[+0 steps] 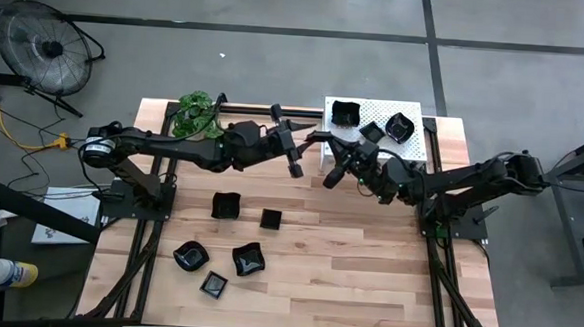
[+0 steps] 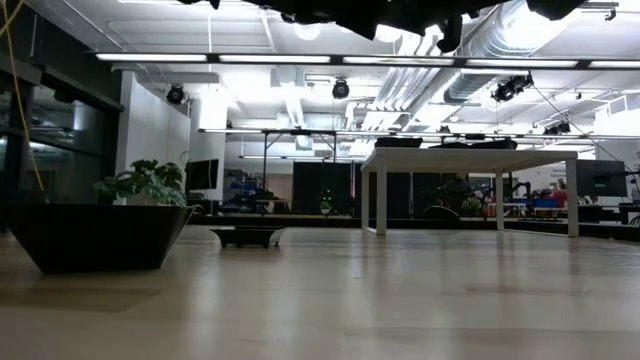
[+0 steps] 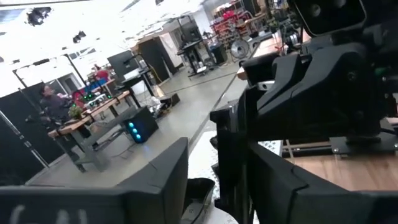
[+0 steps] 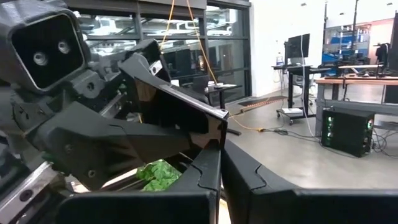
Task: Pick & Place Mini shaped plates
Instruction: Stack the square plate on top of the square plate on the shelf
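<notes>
Btwn pincers: glossy black square mini plate [image 4: 186,115], tilted, thin-edged.

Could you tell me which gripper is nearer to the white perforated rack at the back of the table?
Right. The right gripper hovers at the white rack's front-left corner, beside the plate passing between the arms; the left gripper sits a little farther off, left of the rack.

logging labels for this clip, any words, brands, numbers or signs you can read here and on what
No text can be read in any view.
Left wrist view: pale marks on the dark part at the bottom edge, too blurred to read.
Screens in the room behind: too small to read.
Black plates, white rack, wooden table: no lettering shows.
</notes>
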`<state>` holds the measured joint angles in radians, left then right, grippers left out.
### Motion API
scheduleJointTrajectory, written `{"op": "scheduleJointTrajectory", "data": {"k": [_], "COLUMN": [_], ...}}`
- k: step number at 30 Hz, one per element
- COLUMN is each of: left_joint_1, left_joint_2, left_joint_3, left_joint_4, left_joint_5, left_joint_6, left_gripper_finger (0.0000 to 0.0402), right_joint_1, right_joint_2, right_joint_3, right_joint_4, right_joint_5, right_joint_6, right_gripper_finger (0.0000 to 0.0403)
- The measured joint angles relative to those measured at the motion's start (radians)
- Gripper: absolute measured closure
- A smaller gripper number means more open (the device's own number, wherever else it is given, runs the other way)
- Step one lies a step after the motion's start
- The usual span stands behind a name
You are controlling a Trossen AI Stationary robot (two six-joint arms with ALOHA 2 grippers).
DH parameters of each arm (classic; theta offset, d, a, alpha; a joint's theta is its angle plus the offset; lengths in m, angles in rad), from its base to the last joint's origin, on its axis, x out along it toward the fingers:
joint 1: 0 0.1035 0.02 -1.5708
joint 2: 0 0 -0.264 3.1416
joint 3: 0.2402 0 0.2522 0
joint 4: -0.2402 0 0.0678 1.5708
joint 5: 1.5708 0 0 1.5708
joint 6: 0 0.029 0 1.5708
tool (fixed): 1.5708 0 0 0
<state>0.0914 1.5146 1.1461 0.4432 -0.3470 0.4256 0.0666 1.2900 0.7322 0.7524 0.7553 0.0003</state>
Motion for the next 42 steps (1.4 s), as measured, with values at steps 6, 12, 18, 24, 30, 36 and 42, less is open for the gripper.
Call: {"op": "scheduleJointTrajectory", "data": {"k": [6,12,18,24,30,36,42], "left_joint_1": [0.0,0.0,0.0,0.0,0.0,0.0,0.0], "left_joint_2": [-0.029,-0.099,-0.177,-0.24,-0.268,-0.269,-0.269], "left_joint_3": [0.0,0.0,0.0,0.0,0.0,0.0,0.0], "left_joint_4": [0.003,-0.023,-0.131,-0.246,-0.293,-0.289,-0.29], "left_joint_5": [0.002,-0.003,-0.004,-0.005,-0.011,-0.015,-0.015], "left_joint_6": [0.122,0.164,0.18,0.18,0.18,0.206,0.206], "left_gripper_finger": [0.0229,0.0224,0.0224,0.0224,0.0224,0.0224,0.0224], "right_joint_1": [0.0,-0.005,-0.007,-0.008,-0.009,-0.058,-0.163], "right_joint_2": [-0.007,-0.048,-0.165,-0.321,-0.433,-0.452,-0.452], "right_joint_3": [0.0,0.0,0.0,0.001,0.002,0.002,0.002], "right_joint_4": [-0.013,-0.068,-0.249,-0.475,-0.701,-0.897,-1.07], "right_joint_5": [0.049,0.145,0.312,0.415,0.432,0.395,0.27], "right_joint_6": [0.003,0.092,0.265,0.451,0.645,0.922,1.127], "right_gripper_finger": [0.0403,0.0403,0.0403,0.0403,0.0403,0.0403,0.0403]}}
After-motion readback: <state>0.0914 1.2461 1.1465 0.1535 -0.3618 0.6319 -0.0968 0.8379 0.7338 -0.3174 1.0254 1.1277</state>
